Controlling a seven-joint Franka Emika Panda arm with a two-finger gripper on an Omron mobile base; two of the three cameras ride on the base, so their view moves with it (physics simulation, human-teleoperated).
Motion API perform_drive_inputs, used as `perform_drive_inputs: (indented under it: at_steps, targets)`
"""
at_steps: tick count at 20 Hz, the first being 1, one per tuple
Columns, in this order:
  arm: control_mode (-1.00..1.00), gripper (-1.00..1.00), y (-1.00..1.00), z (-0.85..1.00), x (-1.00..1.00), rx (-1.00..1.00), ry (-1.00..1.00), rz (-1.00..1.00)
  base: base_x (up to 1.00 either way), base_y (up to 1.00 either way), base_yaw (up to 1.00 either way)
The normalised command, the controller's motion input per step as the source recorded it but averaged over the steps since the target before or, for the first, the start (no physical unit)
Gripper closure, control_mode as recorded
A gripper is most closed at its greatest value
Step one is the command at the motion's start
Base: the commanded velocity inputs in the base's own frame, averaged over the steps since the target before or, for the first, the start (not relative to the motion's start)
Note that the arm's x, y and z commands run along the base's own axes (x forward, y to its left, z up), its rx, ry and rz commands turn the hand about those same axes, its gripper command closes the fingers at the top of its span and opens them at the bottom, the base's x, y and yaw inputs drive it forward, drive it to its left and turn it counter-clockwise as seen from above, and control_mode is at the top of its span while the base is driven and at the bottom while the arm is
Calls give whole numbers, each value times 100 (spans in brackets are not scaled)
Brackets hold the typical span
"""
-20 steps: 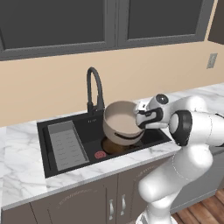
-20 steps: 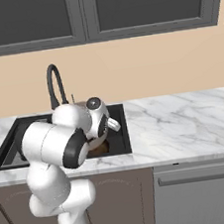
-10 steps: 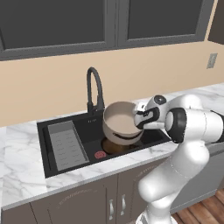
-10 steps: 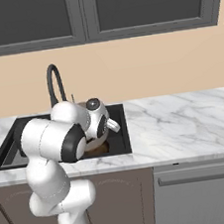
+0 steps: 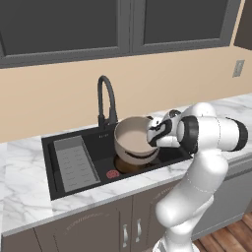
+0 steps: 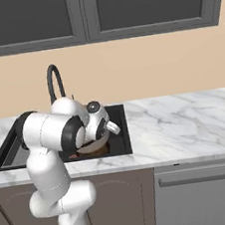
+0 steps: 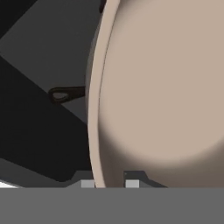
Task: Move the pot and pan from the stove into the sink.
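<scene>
Beige-tan pot (image 5: 134, 140): resting on the pan in the sink (image 5: 59, 142) basin's right half, faucet (image 5: 106, 101) at its 11 o'clock. Gripper (image 5: 150, 136): open around the pot's rim at 3 o'clock, one fingertip on each side of the wall. Arm: elbow bent, forearm level, reaching leftward from the marble counter (image 5: 19, 206). Pan (image 5: 129, 166): lying in the basin directly beneath the pot.

This is a home kitchen. A black recessed sink (image 5: 59, 170) with a tall arched faucet (image 5: 107, 101) sits in a white marble counter (image 6: 186, 125), with dark glass-front wall cabinets (image 5: 118, 27) above and grey base cabinets (image 5: 98, 226) below. A beige wall (image 6: 144, 67) runs between them.
</scene>
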Motion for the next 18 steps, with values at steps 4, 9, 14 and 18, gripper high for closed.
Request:
perform_drive_inputs:
  at_steps: [4,9,14,18]
  targets:
    - [-100,100,0,-20,35,-1,0,-4,0,0,0]
    - [-100,100,3,-37,29,-3,-3,-3,0,0,0]
    - [-100,100,6,-34,29,-1,-5,-2,0,0,0]
    - [-100,100,9,-28,26,-1,-6,-2,0,0,0]
